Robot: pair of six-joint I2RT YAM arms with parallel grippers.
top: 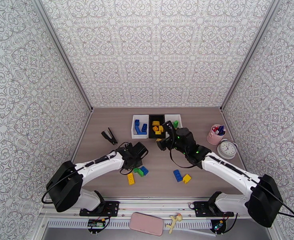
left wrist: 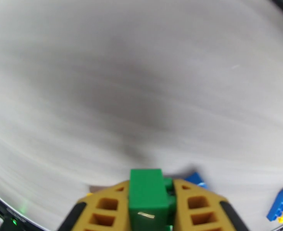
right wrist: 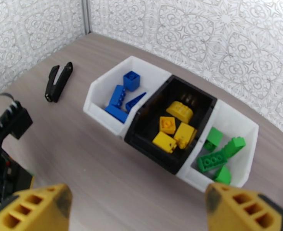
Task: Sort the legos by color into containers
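Three joined bins (right wrist: 103,117) were set far back on the table (right wrist: 83,158): blue bricks (right wrist: 118,97) in one white bin, yellow bricks (right wrist: 168,126) in the black, green bricks (right wrist: 213,160) in the other white. A chunky studded green brick (left wrist: 147,195) was clamped in the left claw (left wrist: 151,189); the right claw (right wrist: 137,206) was spread wide, empty.

Table (top: 159,179): wood-grain laminate, matt, smooth. Legos (right wrist: 168,126): hard moulded plastic, slight gloss. The green brick (left wrist: 147,197) shows a small highlight on its face. Bins (right wrist: 141,129): smooth plastic, the white ones satin, the black one a bit shinier. Fingers (right wrist: 37,210): ochre plastic, matt, open lattice. Arm shells (top: 103,165): white plastic, semi-gloss, with black matt joints. Stapler (right wrist: 56,81): black, glossy. Walls (top: 159,49): printed pattern, flat matt; paper or cloth, can't tell.
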